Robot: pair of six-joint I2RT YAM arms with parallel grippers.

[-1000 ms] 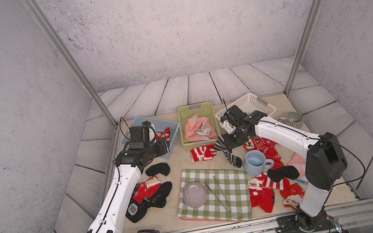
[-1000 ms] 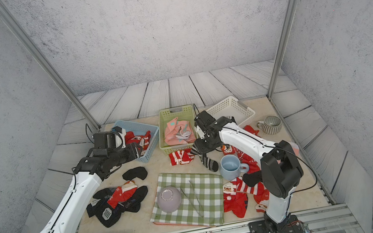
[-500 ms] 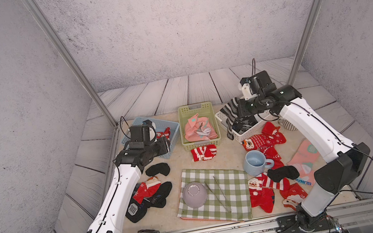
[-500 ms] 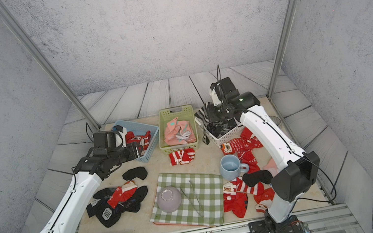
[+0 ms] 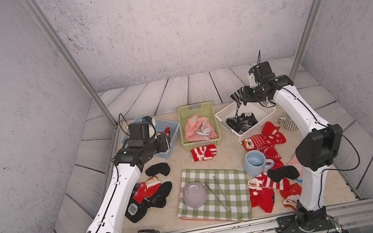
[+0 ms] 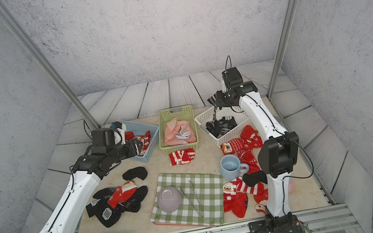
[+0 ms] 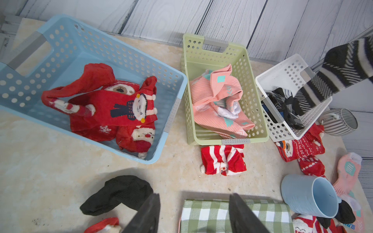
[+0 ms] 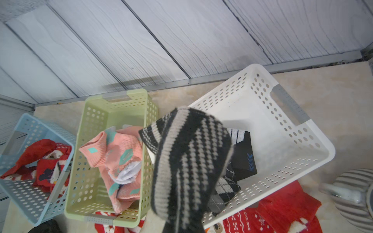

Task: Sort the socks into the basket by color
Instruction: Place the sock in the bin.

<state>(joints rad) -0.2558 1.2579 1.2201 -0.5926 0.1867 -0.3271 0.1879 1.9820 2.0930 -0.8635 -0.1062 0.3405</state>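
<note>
Striped sock (image 5: pixel 236 98) hangs down, pinched part way along in the right pincer (image 5: pixel 243 96), over the white basket (image 5: pixel 248 134); left pincer (image 7: pixel 193 216) stands spread, well apart.

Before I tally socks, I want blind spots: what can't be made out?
Right hand's grip: covered by the striped sock, right wrist view.
Black socks in the white basket: overlapped by that sock, count unclear.
Red socks in the blue basket: partly behind the left arm in both top views.
Pink sock: mostly behind the right arm in a top view.
</note>
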